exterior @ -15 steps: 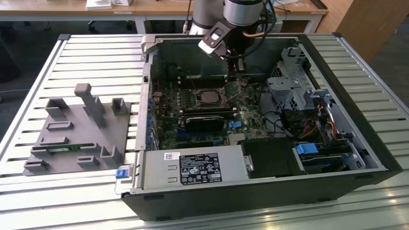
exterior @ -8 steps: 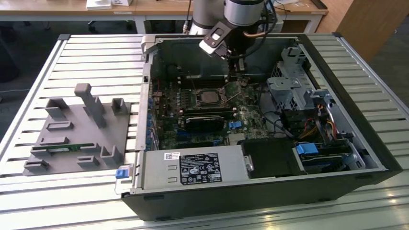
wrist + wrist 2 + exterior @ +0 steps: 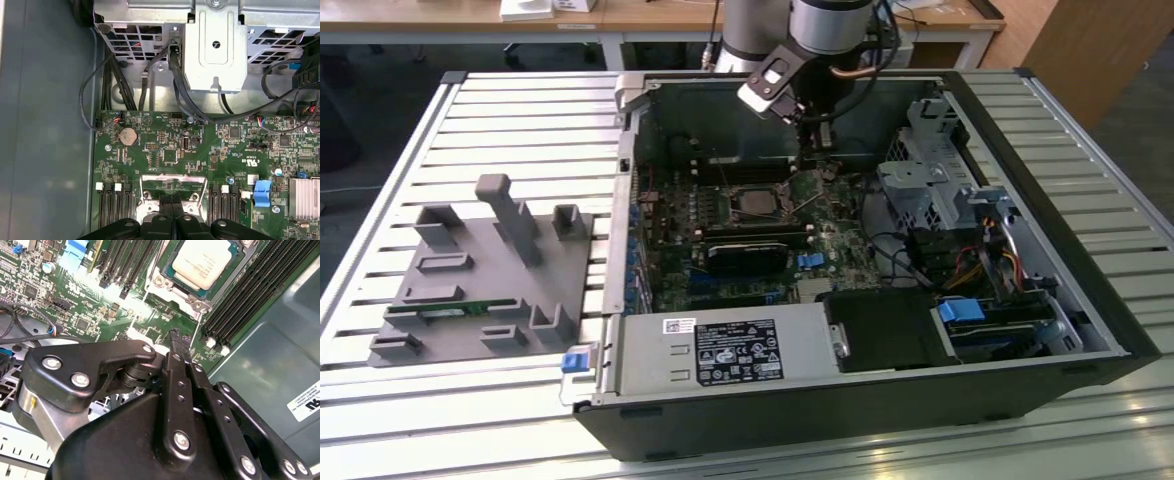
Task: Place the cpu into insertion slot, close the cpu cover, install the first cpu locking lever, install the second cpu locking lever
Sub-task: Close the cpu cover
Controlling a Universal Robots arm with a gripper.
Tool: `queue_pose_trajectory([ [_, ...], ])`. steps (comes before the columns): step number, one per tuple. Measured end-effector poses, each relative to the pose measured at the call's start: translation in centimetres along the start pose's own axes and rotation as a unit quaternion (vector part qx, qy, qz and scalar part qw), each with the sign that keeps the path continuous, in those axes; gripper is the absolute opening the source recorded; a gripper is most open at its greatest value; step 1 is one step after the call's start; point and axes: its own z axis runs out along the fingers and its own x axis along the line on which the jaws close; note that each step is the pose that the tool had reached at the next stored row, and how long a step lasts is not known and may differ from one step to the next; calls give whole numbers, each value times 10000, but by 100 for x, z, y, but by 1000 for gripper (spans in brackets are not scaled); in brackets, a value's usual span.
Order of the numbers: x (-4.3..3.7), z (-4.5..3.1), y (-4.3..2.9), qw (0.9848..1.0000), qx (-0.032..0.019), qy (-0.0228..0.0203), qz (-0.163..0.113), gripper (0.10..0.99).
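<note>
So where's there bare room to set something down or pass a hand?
Free: slatted table around the grey fixture tray. Crowded: near the cpu, where the gripper sits between memory slots, and cables by the drive cage.

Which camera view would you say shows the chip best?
The second wrist view: the chip appears large, silver top clear. The exterior view shows it small, mid-board; the first wrist view catches the cover edge beyond the pincer.
</note>
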Motion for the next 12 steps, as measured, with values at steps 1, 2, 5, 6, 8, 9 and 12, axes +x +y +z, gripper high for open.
queue_pose_trajectory([
  [1,0,0,3,10000,0,0,0,106],
  [2,0,0,6,10000,0,0,0,106],
  [5,0,1,17,10000,0,0,0,106],
  [6,0,1,21,10000,0,0,0,106],
  [8,0,1,28,10000,0,0,0,106],
  [9,0,1,32,10000,0,0,0,106],
  [12,0,2,44,10000,0,0,0,106],
])
